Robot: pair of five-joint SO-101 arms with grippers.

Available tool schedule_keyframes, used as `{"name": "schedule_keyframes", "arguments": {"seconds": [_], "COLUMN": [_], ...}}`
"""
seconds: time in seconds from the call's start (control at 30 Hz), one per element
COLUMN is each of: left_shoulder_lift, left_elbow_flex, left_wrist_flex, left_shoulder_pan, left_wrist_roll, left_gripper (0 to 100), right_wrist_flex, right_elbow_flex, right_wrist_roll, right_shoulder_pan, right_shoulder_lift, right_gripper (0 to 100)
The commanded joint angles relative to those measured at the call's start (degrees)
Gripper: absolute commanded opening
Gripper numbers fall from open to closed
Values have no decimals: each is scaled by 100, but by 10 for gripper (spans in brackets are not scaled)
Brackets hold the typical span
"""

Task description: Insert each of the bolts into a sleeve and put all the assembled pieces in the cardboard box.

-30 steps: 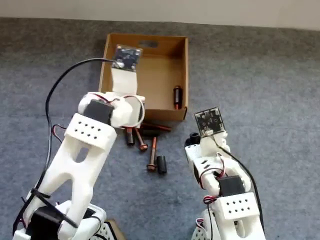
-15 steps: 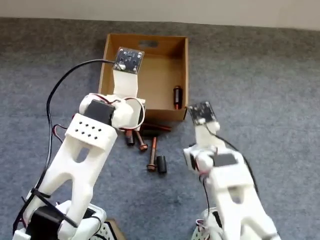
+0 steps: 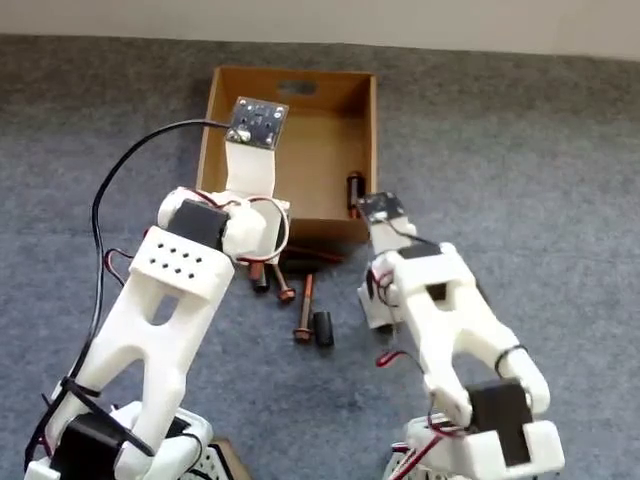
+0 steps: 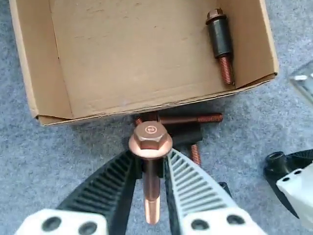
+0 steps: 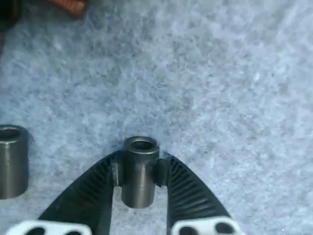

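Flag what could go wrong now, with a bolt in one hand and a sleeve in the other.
1. The left hand grips the bolt by its shank; mating pressure might tilt it.
2. The right hand holds the sleeve close to a loose sleeve, which it might knock.

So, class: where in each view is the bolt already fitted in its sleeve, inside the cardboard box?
High view: assembled piece in the cardboard box, right wall.
Left wrist view: assembled piece in a box corner.
Right wrist view: carpet, a sleeve in the right claw.
Shared landmark: the box.
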Motion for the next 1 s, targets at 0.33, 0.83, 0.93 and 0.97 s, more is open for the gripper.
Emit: {"name": "schedule_keyframes", "arguments": {"seconds": [0.33,0.83,0.93,0.97], "left_shoulder_lift": [-268,-268,-268,-268], "left_elbow_flex": [-84,-84,-84,-84], "left_wrist_flex": [9,0,-9,-9], "left_shoulder_pan": [40,40,40,40], "left_wrist_roll": [26,26,26,26], "left_gripper": [7,7,7,7], "right_wrist_flex": [391,479,391,268], "right_elbow_flex": [-470,-453,-215,-57], "right_wrist_roll": [360,589,624,624], "right_shoulder_pan": [-48,-48,-66,-66], "right_shoulder_lift": [453,207,-277,-444], "right_gripper": [94,152,152,152]}}
